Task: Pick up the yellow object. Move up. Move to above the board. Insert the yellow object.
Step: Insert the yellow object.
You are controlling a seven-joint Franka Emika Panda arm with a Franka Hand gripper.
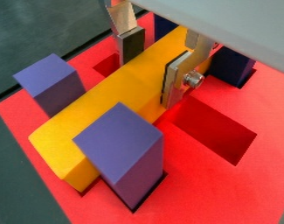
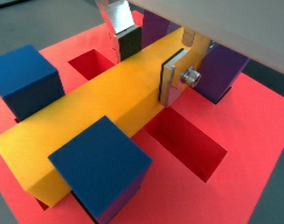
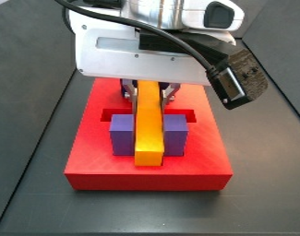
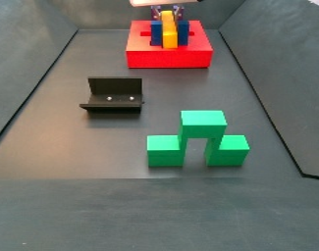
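Holding the gripper (image 1: 155, 59) clamped across the yellow object (image 1: 109, 114), I am seating it between the posts (image 1: 123, 149) on the board (image 3: 146, 173), which are guiding it into its slot.

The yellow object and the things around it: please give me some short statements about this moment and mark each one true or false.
1. The gripper holds the yellow object between its fingers. True.
2. The yellow object lies on the dark floor beside the green blocks. False: it is over the board, between the posts.
3. The fixture stands on the floor, apart from the board. True.
4. The green blocks sit on the board. False: they are on the floor, far from it.
5. The gripper is above the board. True.
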